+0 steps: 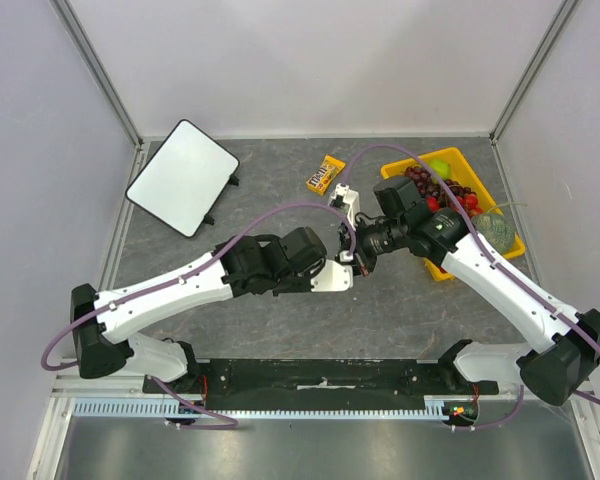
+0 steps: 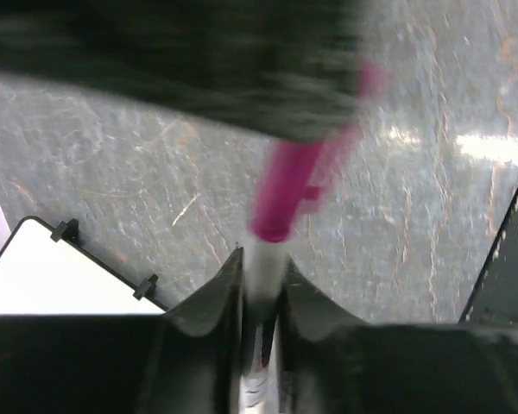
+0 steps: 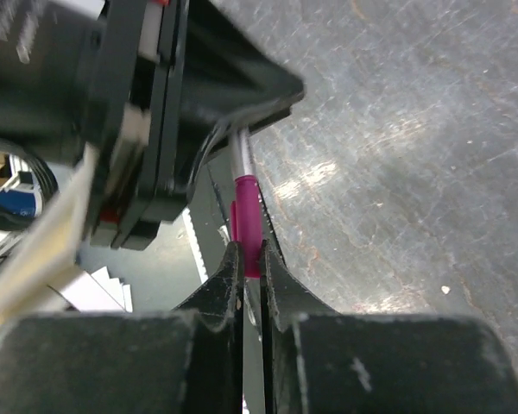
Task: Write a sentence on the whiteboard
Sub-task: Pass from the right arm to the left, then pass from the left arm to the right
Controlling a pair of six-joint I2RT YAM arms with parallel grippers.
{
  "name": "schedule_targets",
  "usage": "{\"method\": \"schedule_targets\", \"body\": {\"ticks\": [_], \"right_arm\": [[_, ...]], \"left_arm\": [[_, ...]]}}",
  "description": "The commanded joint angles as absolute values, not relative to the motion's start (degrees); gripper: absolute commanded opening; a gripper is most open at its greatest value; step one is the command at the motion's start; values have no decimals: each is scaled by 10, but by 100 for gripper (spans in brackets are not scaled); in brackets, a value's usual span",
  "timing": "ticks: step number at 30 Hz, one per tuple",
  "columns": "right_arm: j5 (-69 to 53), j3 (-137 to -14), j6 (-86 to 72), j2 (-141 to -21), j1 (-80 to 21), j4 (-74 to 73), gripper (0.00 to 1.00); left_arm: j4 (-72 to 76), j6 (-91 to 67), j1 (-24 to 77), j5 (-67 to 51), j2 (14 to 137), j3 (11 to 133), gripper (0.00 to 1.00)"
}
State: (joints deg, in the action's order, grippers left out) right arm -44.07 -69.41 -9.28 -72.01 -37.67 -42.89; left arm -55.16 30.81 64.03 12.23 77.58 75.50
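The whiteboard (image 1: 183, 177) lies plain white near the far-left corner of the table (image 1: 410, 310), well apart from my grippers. At the table's middle my left gripper (image 2: 262, 261) is closed around a marker (image 2: 265, 252) by its white barrel. My right gripper (image 3: 251, 256), facing it, is clamped on the pink cap (image 3: 244, 211).
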Motion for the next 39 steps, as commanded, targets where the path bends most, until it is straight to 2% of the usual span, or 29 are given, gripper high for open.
{"method": "schedule_targets", "body": {"ticks": [1, 7, 13, 18, 25, 28, 33, 39], "right_arm": [[-453, -700, -93, -724, -376, -426, 15], [-412, -728, -100, -726, -369, -420, 48], [-363, -744, -129, -725, -345, -395, 73], [-344, -721, -192, -693, -313, -317, 97], [-315, -658, -221, -627, -274, -257, 98], [-364, -616, -230, -584, -272, -195, 98], [-489, -520, -352, -513, -272, 59, 98], [-506, -471, -512, -527, -301, 299, 97]], "left_arm": [[-551, 312, 656, 153, 797, 790, 12], [-557, 301, 663, 160, 796, 789, 2], [-550, 269, 664, 136, 772, 765, 2], [-507, 226, 662, 90, 721, 716, 2], [-424, 107, 641, 3, 628, 683, 2], [-397, 53, 595, -99, 602, 684, 2], [-330, -41, 519, -258, 583, 686, 2], [-196, -179, 449, -426, 578, 668, 2]]}}
